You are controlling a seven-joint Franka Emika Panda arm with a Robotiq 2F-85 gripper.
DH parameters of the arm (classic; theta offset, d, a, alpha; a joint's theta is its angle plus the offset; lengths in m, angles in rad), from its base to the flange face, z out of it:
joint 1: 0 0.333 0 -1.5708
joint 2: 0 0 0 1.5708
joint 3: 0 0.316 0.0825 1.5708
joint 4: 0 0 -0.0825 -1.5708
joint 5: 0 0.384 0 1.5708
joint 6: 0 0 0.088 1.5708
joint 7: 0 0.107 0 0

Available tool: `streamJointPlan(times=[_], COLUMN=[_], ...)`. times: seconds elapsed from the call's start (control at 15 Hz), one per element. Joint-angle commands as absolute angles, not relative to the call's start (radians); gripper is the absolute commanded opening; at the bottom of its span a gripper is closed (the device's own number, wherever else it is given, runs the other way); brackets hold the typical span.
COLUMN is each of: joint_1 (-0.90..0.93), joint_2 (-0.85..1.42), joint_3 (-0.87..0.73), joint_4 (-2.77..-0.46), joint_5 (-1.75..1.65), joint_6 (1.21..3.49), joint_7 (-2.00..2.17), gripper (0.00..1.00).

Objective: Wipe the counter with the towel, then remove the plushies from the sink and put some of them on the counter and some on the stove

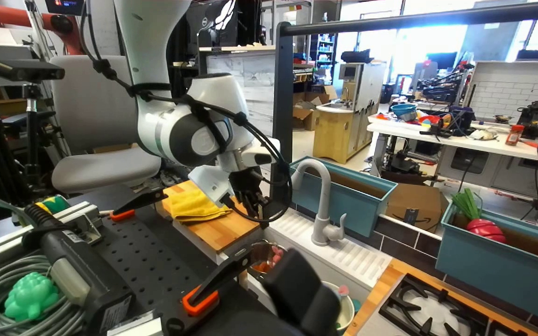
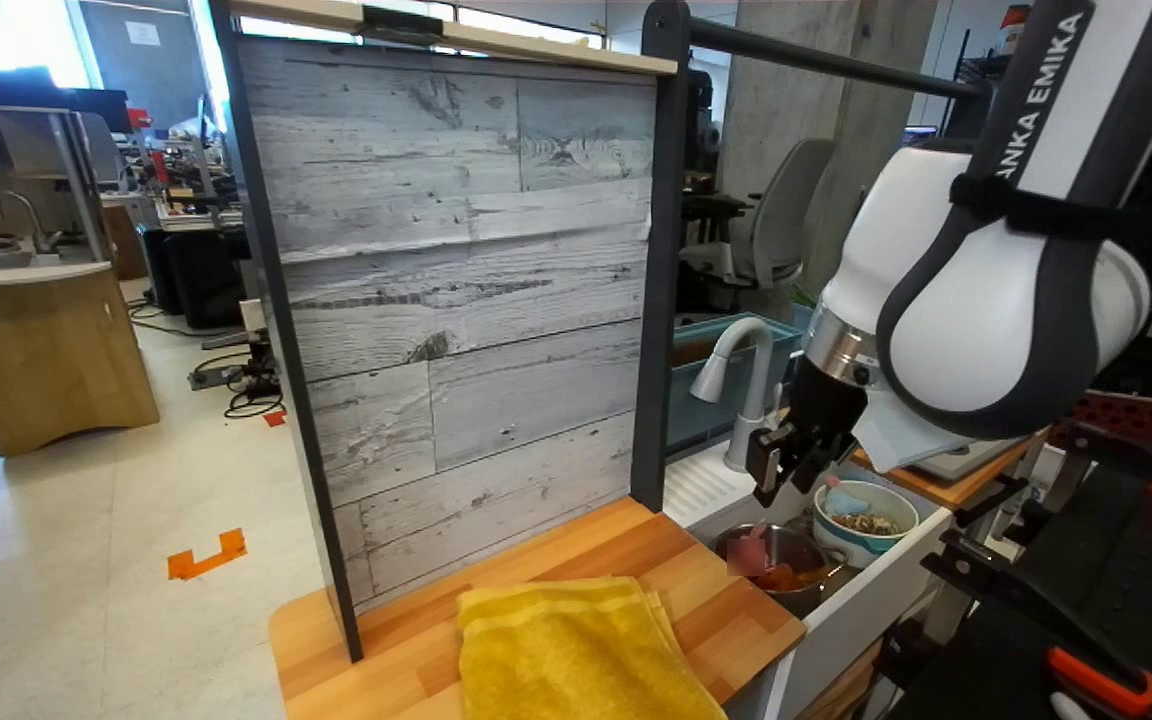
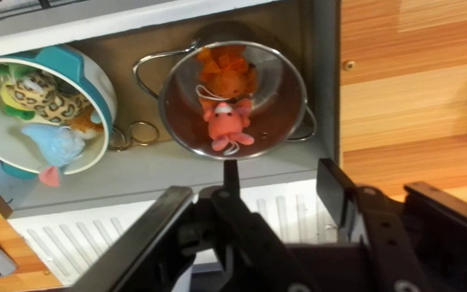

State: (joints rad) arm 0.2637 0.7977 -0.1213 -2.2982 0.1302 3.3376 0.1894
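Note:
My gripper (image 3: 277, 170) is open and empty above the sink's ribbed white ledge (image 3: 282, 211); it also shows in both exterior views (image 1: 256, 200) (image 2: 774, 468). In the wrist view, a pink plushie (image 3: 226, 125) and an orange plushie (image 3: 229, 79) lie in a steel pot (image 3: 298, 101), just beyond the fingertips. A white-and-teal bowl (image 3: 100, 83) beside it holds a leopard-print plushie (image 3: 53, 97), a blue plushie (image 3: 53, 142) and others partly hidden. The folded yellow towel (image 2: 576, 650) lies on the wooden counter (image 2: 406, 660). The stove (image 1: 432, 310) is across the sink from that counter.
A grey faucet (image 1: 322, 200) rises from the sink's back ledge beside the gripper. A black upright post (image 2: 661, 300) and wood-look panel (image 2: 456, 300) stand behind the counter. Blue planters (image 1: 343, 200) line the back. Clamps with orange ends (image 1: 201, 302) sit at the black table's edge.

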Motion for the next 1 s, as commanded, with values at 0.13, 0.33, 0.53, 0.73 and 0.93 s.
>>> streamJointPlan(times=[0.13,0.33,0.53,0.73,0.93], joint_1=[0.332,0.322,0.303,0.287,0.281], joint_2=[0.997,1.091,1.158,1.190,1.219], joint_3=[-0.204,-0.192,-0.172,-0.149,-0.140], joint_4=[-2.103,-2.021,-1.965,-1.927,-1.894], joint_5=[0.192,0.188,0.174,0.170,0.171], joint_6=[3.221,3.235,3.292,3.327,3.357], joint_7=[0.218,0.234,0.222,0.209,0.200], gripper=[0.98,1.00,1.00,1.00,1.00])
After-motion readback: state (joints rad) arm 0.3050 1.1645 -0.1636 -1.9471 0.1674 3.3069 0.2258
